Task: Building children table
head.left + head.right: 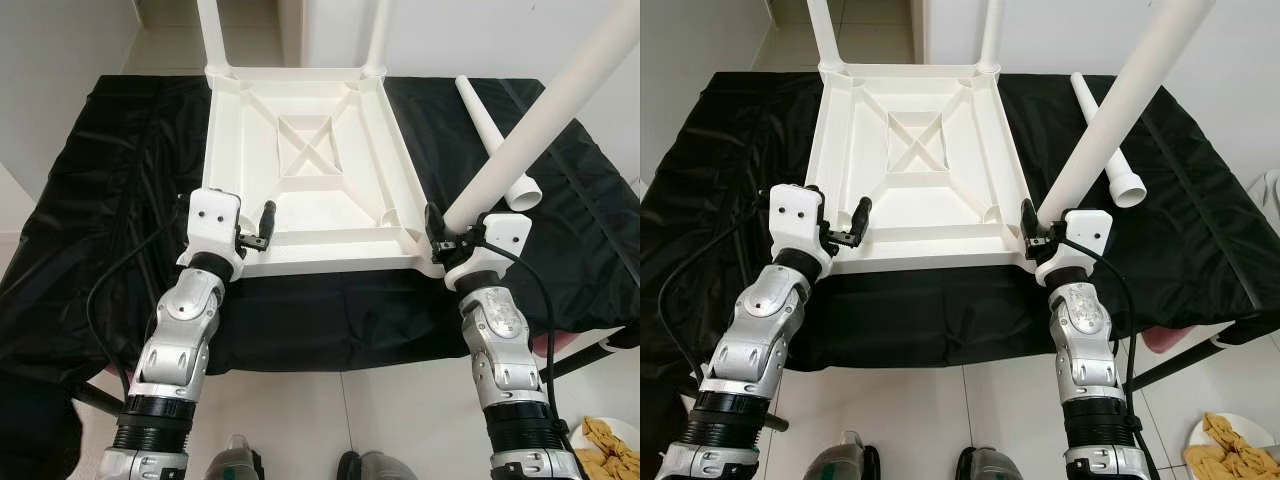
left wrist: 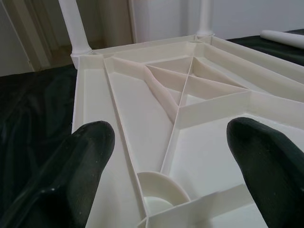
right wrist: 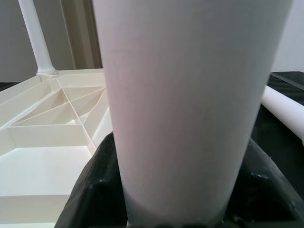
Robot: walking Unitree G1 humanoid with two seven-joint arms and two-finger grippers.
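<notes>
Right tool [image 1: 440, 228] pinches a white leg [image 1: 540, 120] for the near corner socket — left tool [image 1: 262, 228], spread, hovers over the tabletop [image 1: 310, 150].

The upturned tabletop [image 1: 310, 170] and its legs [image 1: 545, 115] are plain white. A black cloth [image 1: 120, 200] covers the counter. Arms [image 1: 185, 330] are silver.
</notes>
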